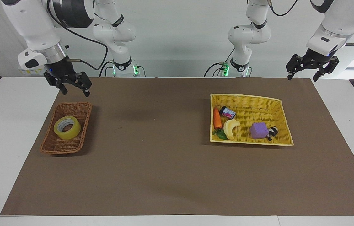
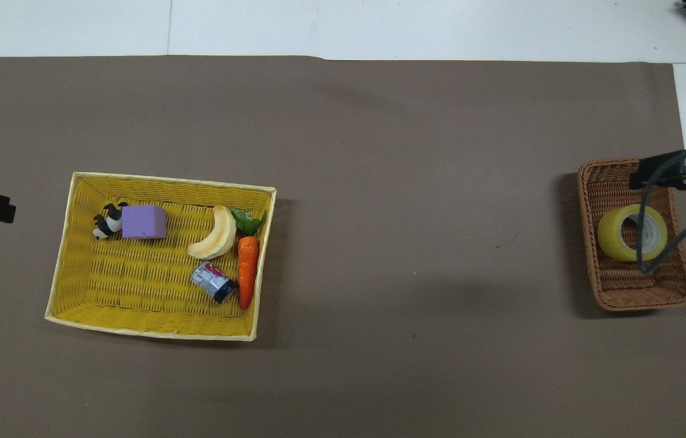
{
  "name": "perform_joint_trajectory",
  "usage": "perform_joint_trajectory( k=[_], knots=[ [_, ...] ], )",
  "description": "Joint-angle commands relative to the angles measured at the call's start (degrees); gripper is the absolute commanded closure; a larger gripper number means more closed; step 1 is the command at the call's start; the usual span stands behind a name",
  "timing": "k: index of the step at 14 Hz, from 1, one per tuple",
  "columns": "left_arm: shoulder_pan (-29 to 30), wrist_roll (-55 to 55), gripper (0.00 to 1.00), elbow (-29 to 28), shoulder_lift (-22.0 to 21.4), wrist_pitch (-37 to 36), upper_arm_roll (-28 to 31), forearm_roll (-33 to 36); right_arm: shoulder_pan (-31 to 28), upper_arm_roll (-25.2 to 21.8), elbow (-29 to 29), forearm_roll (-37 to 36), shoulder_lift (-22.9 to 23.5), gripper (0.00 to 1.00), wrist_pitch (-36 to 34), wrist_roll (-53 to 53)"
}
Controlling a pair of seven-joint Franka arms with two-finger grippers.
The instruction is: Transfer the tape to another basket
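At the right arm's end of the tabletop, tape sits in the brown basket.
Over the middle of that end, the right hand (image 1: pixel 72 88) hangs open and empty above the brown basket (image 1: pixel 79 108) holding the tape (image 1: pixel 67 127); the yellow basket (image 1: pixel 280 113) lies toward the left arm's end, where the left hand (image 1: pixel 302 76) waits open over the middle of the edge.

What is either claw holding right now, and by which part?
Nothing is held. The right claw hangs open above the brown basket, where the tape lies free. The left claw waits open and empty.
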Motion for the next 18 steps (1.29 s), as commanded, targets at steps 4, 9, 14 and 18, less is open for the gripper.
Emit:
perform_joint_trajectory(
  k=[4,9,14,18],
  knots=[
    [0.52,0.79,0.00,0.42,-0.42,-0.83,-0.25,0.40,-0.62,1.22,-2.05,-3.12,-5.57,0.00,-5.83,2.31],
    [0.61,0.79,0.00,0.42,-0.42,-0.74,-0.34,0.40,0.00,1.75,-3.05,-0.66,-6.29,0.00,-6.52,7.16],
    [0.52,0.79,0.00,0.42,-0.42,-0.74,-0.34,0.40,-0.09,1.75,-2.08,-0.39,-5.67,0.00,-6.53,3.56],
    [0.52,0.79,0.00,0.42,-0.42,-0.74,-0.25,0.40,0.18,2.01,-2.87,-1.53,-6.29,0.00,-6.35,2.93]
  ],
)
